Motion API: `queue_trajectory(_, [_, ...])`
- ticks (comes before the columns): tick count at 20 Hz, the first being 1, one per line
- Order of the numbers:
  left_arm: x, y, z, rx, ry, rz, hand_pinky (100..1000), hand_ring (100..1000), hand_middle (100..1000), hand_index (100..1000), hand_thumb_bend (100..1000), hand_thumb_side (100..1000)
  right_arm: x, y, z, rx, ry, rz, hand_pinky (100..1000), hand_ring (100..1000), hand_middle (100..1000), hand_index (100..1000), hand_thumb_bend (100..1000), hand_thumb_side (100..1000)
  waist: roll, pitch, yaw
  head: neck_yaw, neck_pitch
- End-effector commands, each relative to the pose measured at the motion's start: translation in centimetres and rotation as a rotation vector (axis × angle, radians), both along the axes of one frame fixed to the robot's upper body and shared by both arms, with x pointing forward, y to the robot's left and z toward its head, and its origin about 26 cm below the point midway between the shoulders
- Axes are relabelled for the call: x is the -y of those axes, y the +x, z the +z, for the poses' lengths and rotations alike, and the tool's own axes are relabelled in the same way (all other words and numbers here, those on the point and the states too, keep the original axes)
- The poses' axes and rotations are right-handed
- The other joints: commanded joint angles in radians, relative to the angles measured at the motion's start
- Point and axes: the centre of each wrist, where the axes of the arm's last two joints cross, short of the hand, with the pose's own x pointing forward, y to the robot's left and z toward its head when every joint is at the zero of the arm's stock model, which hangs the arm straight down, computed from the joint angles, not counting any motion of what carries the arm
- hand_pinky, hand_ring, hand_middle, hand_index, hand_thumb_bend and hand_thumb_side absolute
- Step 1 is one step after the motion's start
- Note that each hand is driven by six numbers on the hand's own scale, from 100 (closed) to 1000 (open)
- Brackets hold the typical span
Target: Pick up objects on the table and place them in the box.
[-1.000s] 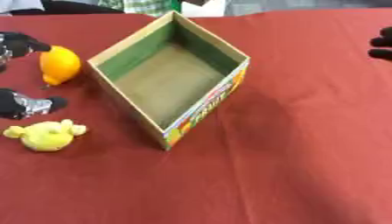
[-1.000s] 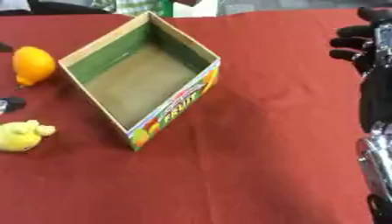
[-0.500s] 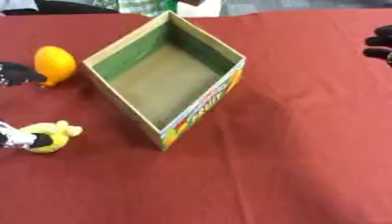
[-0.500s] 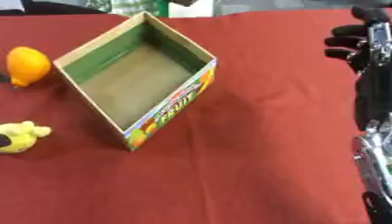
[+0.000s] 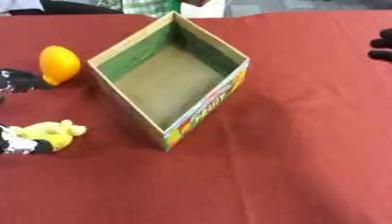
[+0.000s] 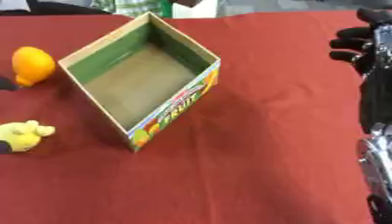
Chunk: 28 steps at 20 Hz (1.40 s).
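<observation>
Starting at the far left, our left hand (image 5: pixel 17 83) is barely in the left eye view, just dark fingers poking in at the edge. One bit sits right beside the bottom of the orange fruit (image 5: pixel 59 64), and another bit lower down touches the left side of the yellow plush toy (image 5: pixel 52 133). Those fingers are spread apart, not curled around anything, though most of the hand is cut off by the frame. The orange fruit sits on the red tablecloth (image 5: pixel 291 144) just left of the box, near its left corner, and it's outside the box. The yellow toy lies on the cloth too, nearer to us than the orange and also left of the box, close to it but not touching it as far as we can see. Moving to the middle, we've got the cardboard box (image 5: pixel 207 111), open at the top, turned so one corner points toward us like a diamond. Its inside walls are green, the floor is plain brown, and the outer side facing us on the right has colourful fruit printing on it. Nothing is in it. Over on the right, well apart from the box, our right hand (image 6: pixel 354 46) hangs near the far right edge of the table, black fingers spread open and holding nothing, with the dark arm and a silver joint running down the right side of the right eye view.
</observation>
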Motion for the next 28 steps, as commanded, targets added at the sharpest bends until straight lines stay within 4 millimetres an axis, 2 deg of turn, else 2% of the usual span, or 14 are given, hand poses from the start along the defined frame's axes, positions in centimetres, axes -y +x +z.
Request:
queue_trajectory(1, [-0.1, -0.3, 0.7, 0.028, 0.047, 0.027, 830, 877, 954, 1000, 530, 714, 0.1, -0.3, 0.8, 0.033, -0.012, -0.002, 664, 662, 602, 851, 100, 872, 0.000, -0.017, -0.001, 0.016, -0.018])
queue_trajectory(5, [-0.2, 0.2, -0.3, 0.032, 0.085, 0.069, 831, 876, 949, 1000, 496, 670, 0.0, -0.3, 0.8, 0.031, -0.008, 0.002, 664, 662, 602, 851, 100, 873, -0.002, -0.016, -0.004, 0.021, -0.022])
queue_trajectory(11, [-0.4, 0.9, -1.6, -0.001, 0.099, 0.074, 830, 877, 946, 1000, 478, 657, 0.0, -0.3, 0.7, 0.028, -0.005, 0.005, 665, 663, 601, 851, 100, 874, -0.005, -0.016, -0.007, 0.023, -0.023])
queue_trajectory(23, [-0.8, 2.0, -3.6, -0.059, 0.134, 0.080, 826, 870, 935, 1000, 473, 656, -0.1, -0.3, 0.7, 0.026, 0.001, 0.009, 665, 664, 601, 852, 100, 873, -0.009, -0.016, -0.009, 0.014, -0.018])
queue_trajectory(28, [-1.0, 2.4, -4.4, -0.067, 0.164, 0.102, 819, 864, 922, 1000, 441, 669, -0.1, -0.3, 0.6, 0.024, 0.004, 0.009, 666, 664, 601, 852, 100, 874, -0.010, -0.017, -0.011, 0.016, -0.018])
